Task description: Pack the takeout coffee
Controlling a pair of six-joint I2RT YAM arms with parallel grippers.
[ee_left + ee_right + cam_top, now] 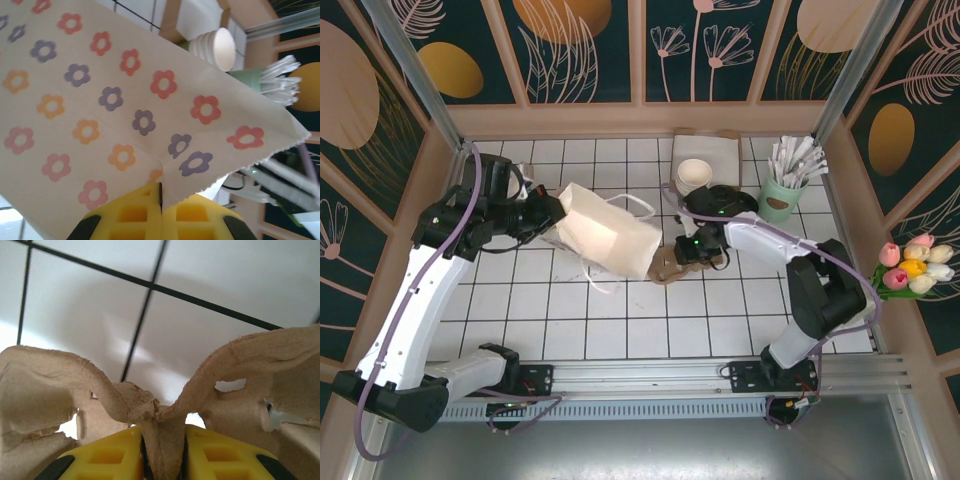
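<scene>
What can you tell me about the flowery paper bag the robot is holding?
The paper bag looks creamy white from above. Close up, in the left wrist view, it has red, orange and purple flowers printed on it. It has thin white handles and a zigzag cut edge. The paper looks thin and has a crease. The bag is tipped on its side over the white tiled table, left of the middle. The left gripper is shut on the paper right by that zigzag edge.
</scene>
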